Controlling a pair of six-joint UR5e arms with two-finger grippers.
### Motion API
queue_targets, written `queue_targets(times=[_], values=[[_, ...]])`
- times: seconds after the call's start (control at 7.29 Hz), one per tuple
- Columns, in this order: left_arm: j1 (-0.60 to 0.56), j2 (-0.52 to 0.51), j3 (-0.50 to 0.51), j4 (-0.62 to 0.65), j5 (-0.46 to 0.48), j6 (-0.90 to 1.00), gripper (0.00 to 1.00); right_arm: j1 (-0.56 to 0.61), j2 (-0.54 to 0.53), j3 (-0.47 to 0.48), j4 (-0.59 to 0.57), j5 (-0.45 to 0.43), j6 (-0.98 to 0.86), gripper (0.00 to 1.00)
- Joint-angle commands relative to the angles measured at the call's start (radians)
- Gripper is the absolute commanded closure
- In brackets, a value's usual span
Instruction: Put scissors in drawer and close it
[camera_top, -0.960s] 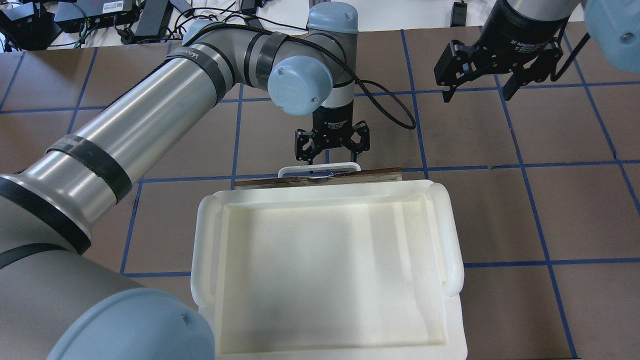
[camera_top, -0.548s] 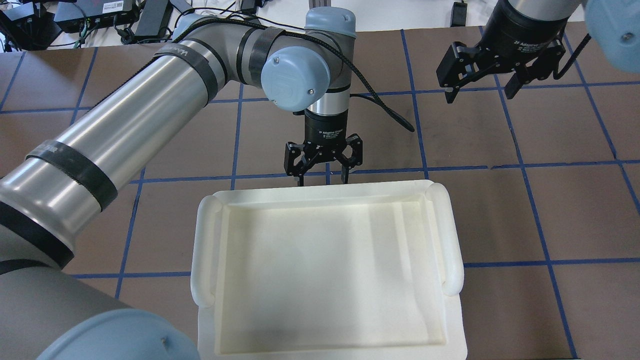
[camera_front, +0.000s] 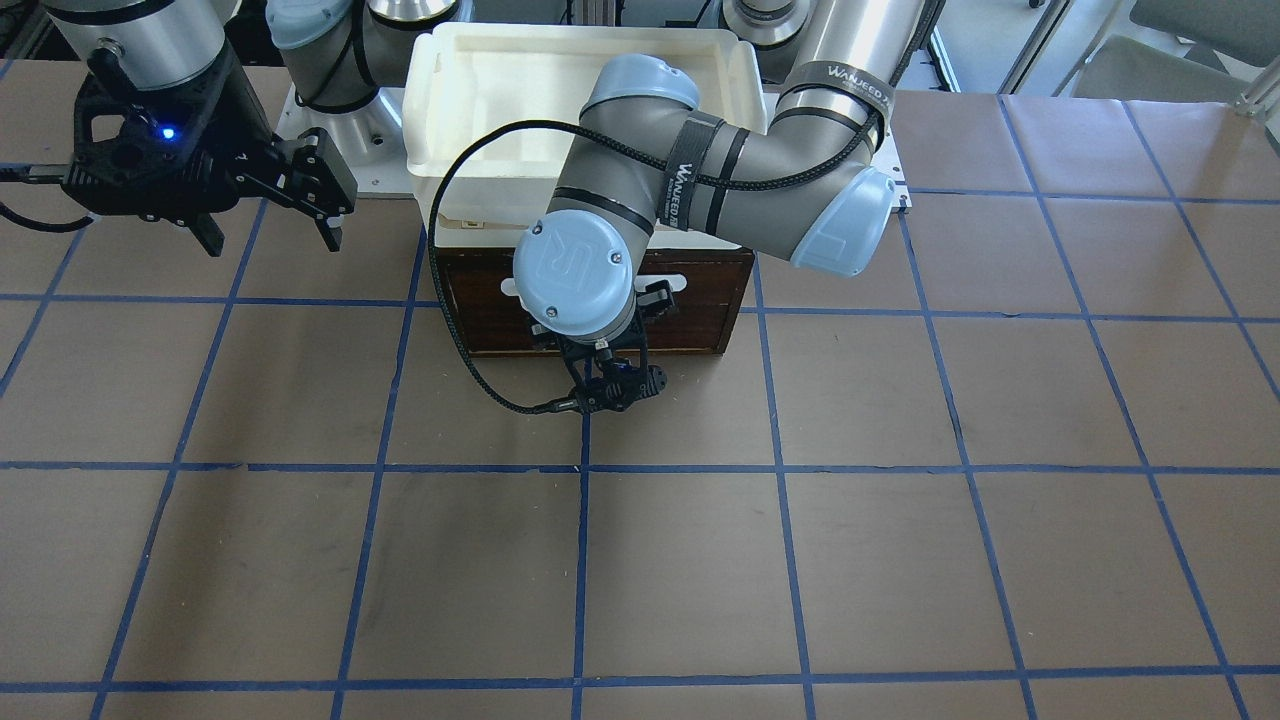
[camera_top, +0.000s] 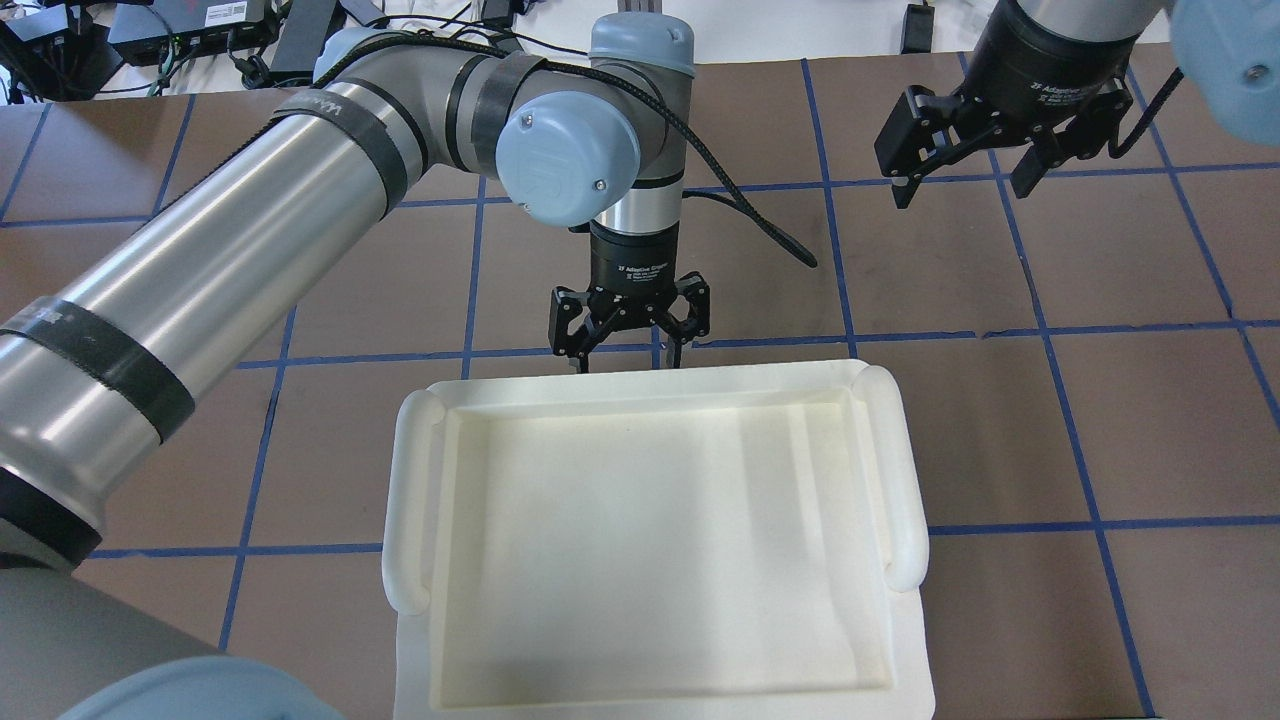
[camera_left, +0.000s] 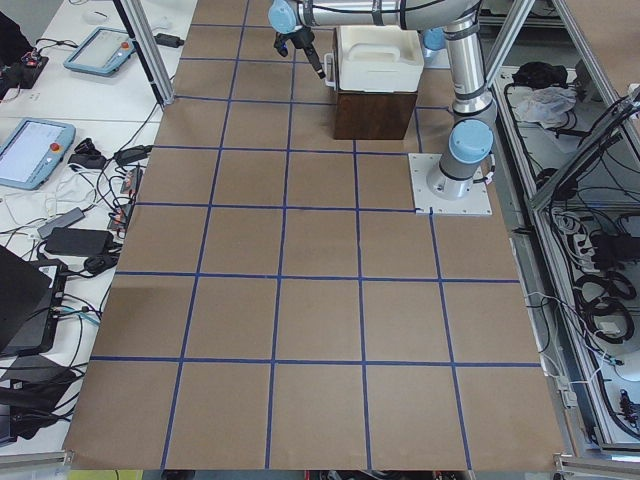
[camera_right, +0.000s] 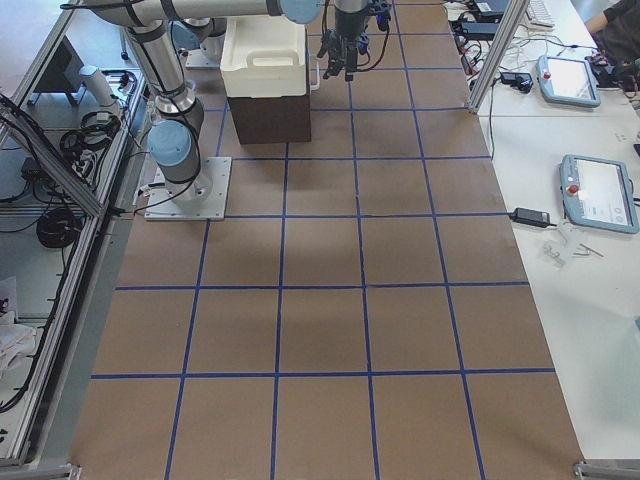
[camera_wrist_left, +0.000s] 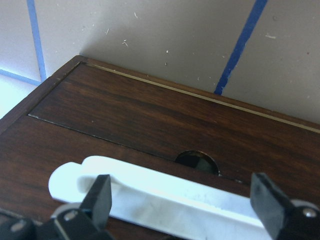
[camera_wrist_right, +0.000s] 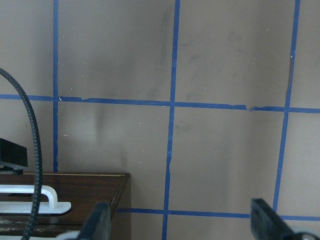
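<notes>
The drawer (camera_wrist_left: 150, 120) sits shut, front flush, beneath the white tray (camera_top: 400, 470). The left gripper (camera_top: 628, 360) hangs spread at the tray's 12 o'clock, astride the handle (camera_wrist_left: 165, 192) (not pinching it). The right gripper (camera_top: 960, 190), likewise spread, hovers at 2 o'clock.

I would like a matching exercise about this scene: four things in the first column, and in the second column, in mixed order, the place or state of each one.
Column one:
1. white tray
2. drawer front
3. left gripper
4. right gripper

Column two:
A. open, above bare table, apart from the wooden cabinet
B. dark brown wood, carries a white bar handle
C. lies on top of that cabinet
D. open, right at that handle

Pairs: 1-C; 2-B; 3-D; 4-A.
</notes>
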Motion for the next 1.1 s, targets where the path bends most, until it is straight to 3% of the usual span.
queue_targets(times=[0.0,0.14,0.41,0.55,0.96], values=[[0.096,0.013,0.006,0.191,0.009,0.180,0.00,0.001,0.000,0.000,0.001,0.000,0.000,0.00],[0.149,0.048,0.038,0.199,0.020,0.307,0.00,0.000,0.000,0.000,0.001,0.000,0.000,0.00],[0.190,0.161,0.113,0.200,0.019,0.372,0.00,0.001,0.000,0.000,0.002,0.002,0.000,0.00],[0.209,0.235,0.102,0.182,0.014,0.490,0.00,0.000,0.000,0.000,0.002,0.002,0.000,0.00],[0.366,0.350,-0.002,0.133,-0.001,0.503,0.00,0.000,0.000,0.000,-0.002,0.000,0.000,0.00]])
